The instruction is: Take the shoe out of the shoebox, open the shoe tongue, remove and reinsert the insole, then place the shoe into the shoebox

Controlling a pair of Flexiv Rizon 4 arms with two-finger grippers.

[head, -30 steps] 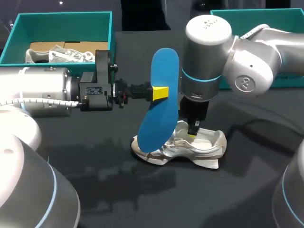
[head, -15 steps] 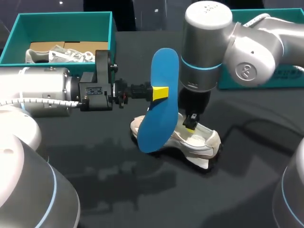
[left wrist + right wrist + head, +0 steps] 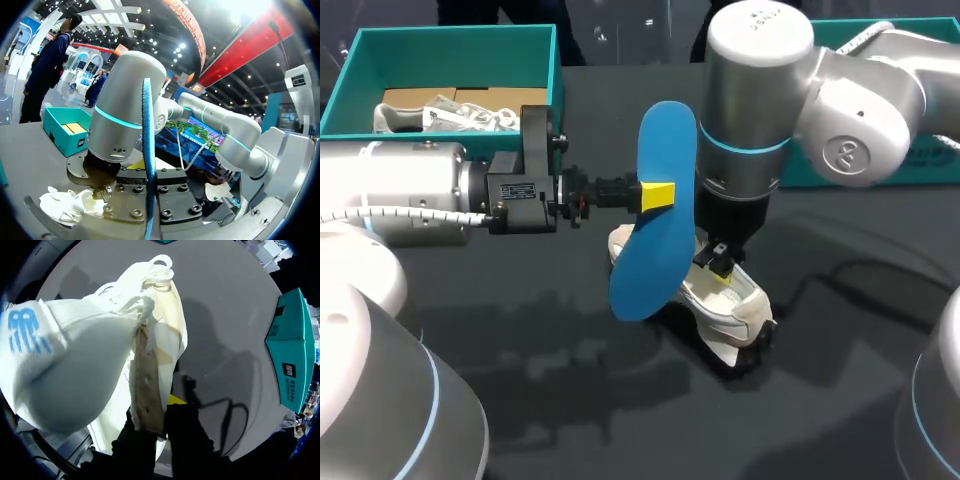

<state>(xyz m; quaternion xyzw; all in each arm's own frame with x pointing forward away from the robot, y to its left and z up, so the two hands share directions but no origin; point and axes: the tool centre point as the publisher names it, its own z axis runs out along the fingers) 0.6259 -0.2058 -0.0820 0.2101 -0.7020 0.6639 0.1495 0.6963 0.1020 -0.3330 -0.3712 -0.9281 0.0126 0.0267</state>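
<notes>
Shoe (image 3: pixel 735 300) is held above the surface (image 3: pixel 570 400) near its middle, with the toe partly behind the insole (image 3: pixel 650 260). The right tool (image 3: pixel 722 272) is clamped from above on the shoe's upper edge. The left tool (image 3: pixel 658 195) is clamped on the blue insole, holding it upright just beside the right arm. The shoebox (image 3: pixel 450 55) stands at the far left.

Insole (image 3: pixel 655 210): blue, matt, smooth, foam-like. Shoe (image 3: pixel 730 300): white cloth upper, mesh-textured; tongue edge frayed, beige lining. Table (image 3: pixel 620 420): black, matt. Shoebox (image 3: pixel 450 38): teal card, matt. Right arm (image 3: pixel 750 110): silver shell, satin sheen. Left gripper (image 3: pixel 148 180): dark metal blocks w/ bolts.
</notes>
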